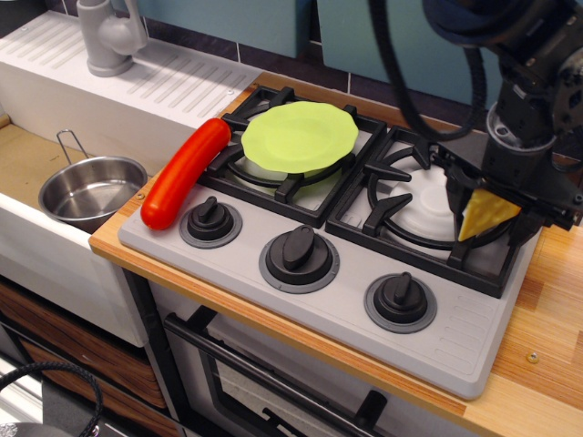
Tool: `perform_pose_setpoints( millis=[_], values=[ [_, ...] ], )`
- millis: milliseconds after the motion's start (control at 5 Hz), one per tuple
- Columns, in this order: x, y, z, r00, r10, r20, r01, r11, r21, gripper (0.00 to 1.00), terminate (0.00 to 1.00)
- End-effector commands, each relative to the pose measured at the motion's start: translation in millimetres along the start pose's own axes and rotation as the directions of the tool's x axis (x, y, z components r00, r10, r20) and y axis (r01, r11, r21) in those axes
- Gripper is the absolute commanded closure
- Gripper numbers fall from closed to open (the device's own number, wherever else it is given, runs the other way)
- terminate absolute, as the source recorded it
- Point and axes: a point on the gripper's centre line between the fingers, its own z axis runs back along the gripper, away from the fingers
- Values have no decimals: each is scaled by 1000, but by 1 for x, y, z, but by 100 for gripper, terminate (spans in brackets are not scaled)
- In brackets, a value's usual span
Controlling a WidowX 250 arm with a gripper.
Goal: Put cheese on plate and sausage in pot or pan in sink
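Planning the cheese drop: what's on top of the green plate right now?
Nothing: the plate shows a bare green face, sitting on the left burner grate. The burner under it is mostly hidden. The cheese is over at the right burner, with the claw around it.

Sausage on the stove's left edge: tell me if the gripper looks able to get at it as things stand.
Probably yes, though not right away. The sausage lies uncovered, nothing on or over it, the plate beside it but apart. The gripper is down around the cheese on the right burner, so that comes first.
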Motion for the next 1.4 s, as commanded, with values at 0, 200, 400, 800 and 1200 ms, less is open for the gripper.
perform_pose_setpoints(
  millis=[0,200,400,800,1200],
  values=[
    [15,-3,20,1000,-2,28,3,1000,-16,100,0],
    [14,-2,35,1000,-4,6,4,1000,-10,100,0],
    [14,-1,59,999,-2,-39,2,1000,-1,100,0],
    [14,8,84,997,-19,-71,19,1000,1,100,0],
    [17,50,76,994,-97,-46,97,995,-5,100,0]
  ],
)
